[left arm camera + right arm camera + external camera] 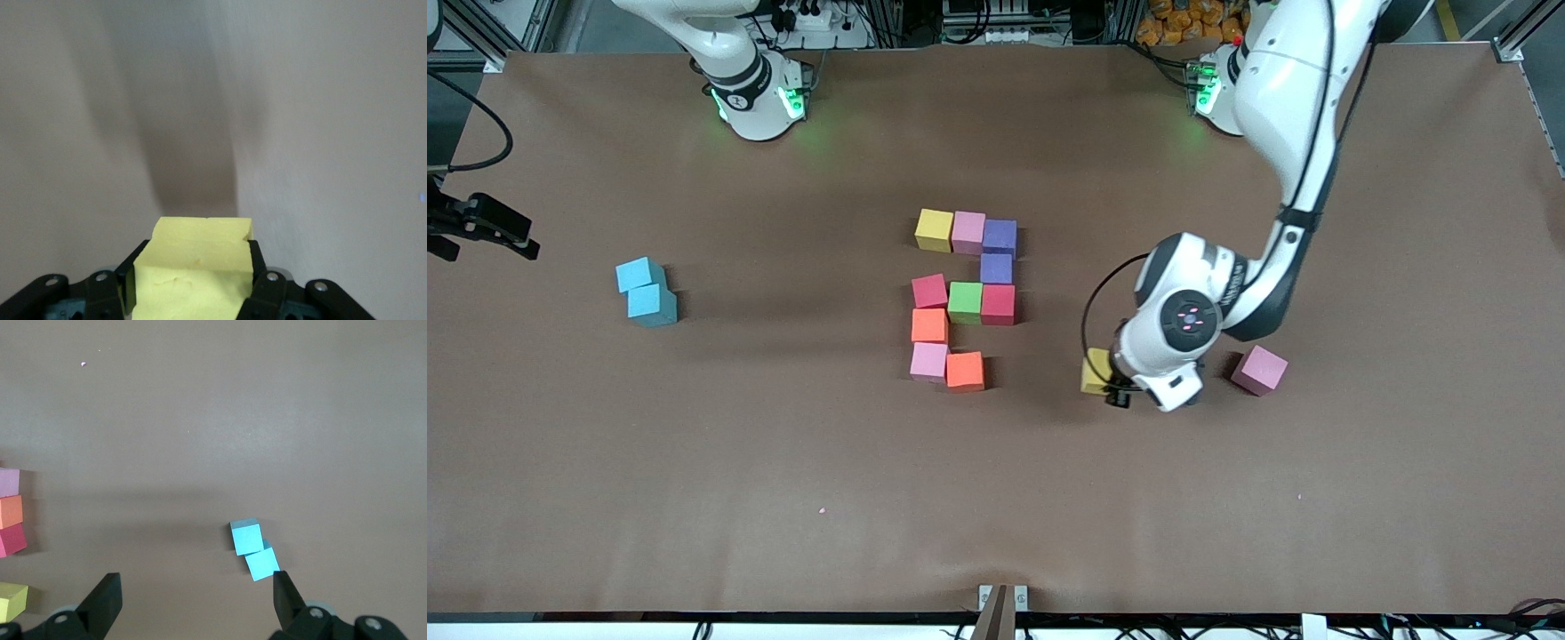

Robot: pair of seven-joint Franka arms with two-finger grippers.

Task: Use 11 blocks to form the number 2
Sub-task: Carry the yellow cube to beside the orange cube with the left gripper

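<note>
A yellow cube (195,267) is pinched by the left gripper (1119,384) at four o'clock of the unfinished number 2 (964,298) — foam, judged light, compressible, best held on flat sides. The right gripper (193,600) waits spread.

Ten foam blocks (964,302) lie touching mid-table as an unfinished number 2 (996,267), its lowest row two cubes long. A yellow block (195,267) sits clamped between black fingers (127,283) toward the left arm's end, near a loose pink block (1259,370).
</note>
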